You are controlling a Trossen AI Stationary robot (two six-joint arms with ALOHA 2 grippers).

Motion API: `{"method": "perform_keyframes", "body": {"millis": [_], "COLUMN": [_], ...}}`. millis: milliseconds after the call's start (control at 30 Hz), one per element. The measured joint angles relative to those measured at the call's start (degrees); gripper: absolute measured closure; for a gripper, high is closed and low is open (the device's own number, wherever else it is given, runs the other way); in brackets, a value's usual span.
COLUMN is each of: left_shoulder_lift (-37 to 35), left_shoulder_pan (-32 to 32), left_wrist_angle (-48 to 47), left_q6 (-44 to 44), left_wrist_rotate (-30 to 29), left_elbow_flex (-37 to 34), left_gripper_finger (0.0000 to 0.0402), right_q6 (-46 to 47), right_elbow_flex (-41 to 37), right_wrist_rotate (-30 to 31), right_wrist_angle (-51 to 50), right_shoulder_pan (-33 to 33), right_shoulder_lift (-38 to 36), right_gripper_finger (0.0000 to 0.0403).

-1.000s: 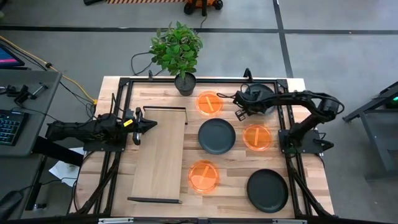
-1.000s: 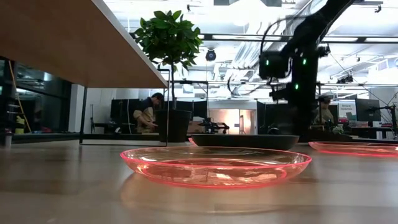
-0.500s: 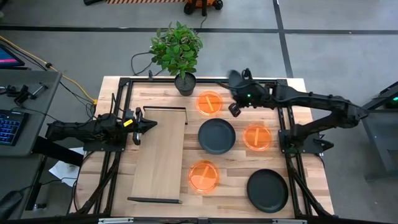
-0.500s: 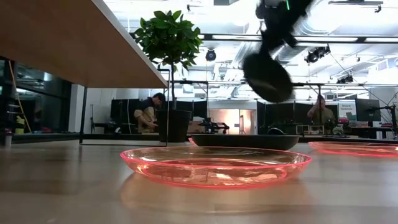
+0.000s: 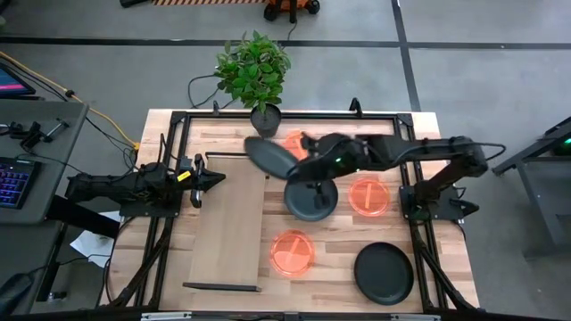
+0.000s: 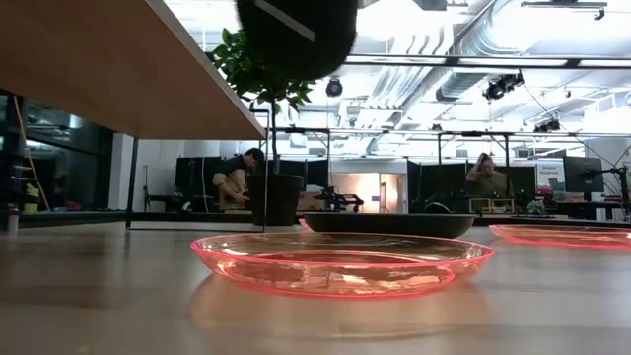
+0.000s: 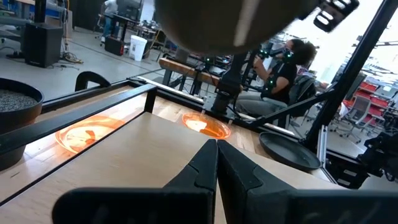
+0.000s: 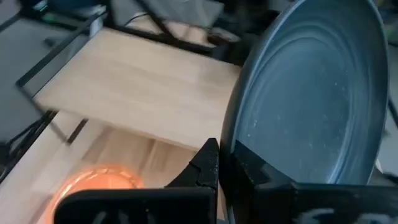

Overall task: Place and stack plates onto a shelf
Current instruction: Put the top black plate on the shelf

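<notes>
Plates of two kinds lay on the butcher-block tabletop (image 5: 428,259): a dark plate (image 5: 270,157), tilted and clear of the surface, was clamped at its rim by the right pincer (image 5: 302,145), whose fingers were shut on it just beside the shelf's 1 o'clock corner. In the right wrist view the same plate (image 8: 311,93) stood nearly on edge between the dark fingers (image 8: 208,165), with the bare pale board beyond it.

The shelf (image 5: 230,223), a pale wood board with thin black rails at its short ends, held nothing and sat at the tabletop's 9 o'clock side. A second dark plate (image 5: 312,198) rested near the centre, and a third (image 5: 384,273) lay toward 5 o'clock. Orange plates sat at 12 o'clock (image 5: 294,141), partly hidden by the arm, at 3 o'clock (image 5: 369,195) and at 6 o'clock (image 5: 292,252).

The left pincer (image 5: 207,176) waited at the shelf's 9 o'clock edge, its fingers pressed together on nothing.

A potted plant (image 5: 255,73) stood at the tabletop's far edge. Beyond it stretched grey flooring, and the low view showed a bright workshop where seated people (image 6: 235,179) worked at desks.
</notes>
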Motion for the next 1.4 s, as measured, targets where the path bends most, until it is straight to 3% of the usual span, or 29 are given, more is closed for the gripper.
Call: {"method": "perform_keyframes", "body": {"millis": [200,367,600,700,767,900,1000,1100,1233,1400], "left_shoulder_lift": [0.02,0.02,0.01,0.0,0.0,2.34,7.28,12.75,18.03,21.47], "left_shoulder_pan": [0.01,0.0,0.01,0.02,0.02,-0.01,-0.01,-0.01,0.02,0.02], "left_wrist_angle": [0.02,0.74,18.26,28.42,29.8,12.92,-4.32,-15.24,-19.02,-18.75], "left_q6": [0.0,-1.03,-31.08,-30.72,-29.88,-23.08,-15.65,-10.33,-6.13,-5.09], "left_wrist_rotate": [0.0,-1.59,2.52,5.62,7.4,7.51,7.22,4.64,1.99,0.79], "left_elbow_flex": [0.0,0.0,0.02,0.74,4.06,17.32,29.75,39.8,47.35,49.33], "left_gripper_finger": [0.0401,0.0402,0.0402,0.0402,0.0402,0.0402,0.0402,0.0402,0.0402,0.0402], "right_q6": [-4.29,-3.64,5.22,9.03,10.37,9.53,6.43,2.22,-3.99,-11.75], "right_elbow_flex": [3.33,5.95,11.23,13.92,15.67,19.21,21.56,23.53,25.97,27.49], "right_wrist_rotate": [-4.85,-3.86,5.65,7.24,7.28,7.0,6.28,6.23,6.25,6.3], "right_wrist_angle": [-0.02,-0.29,-0.11,-0.09,-0.13,-0.15,-0.14,-0.66,-1.62,-2.57], "right_shoulder_pan": [0.94,2.55,3.92,3.89,3.87,3.92,3.92,3.92,3.92,4.27], "right_shoulder_lift": [6.17,9.5,12.95,14.72,16.14,19.32,21.94,24.69,28.15,31.4], "right_gripper_finger": [0.0403,0.0403,0.0403,0.0403,0.0403,0.0403,0.0403,0.0403,0.0403,0.0403]}}
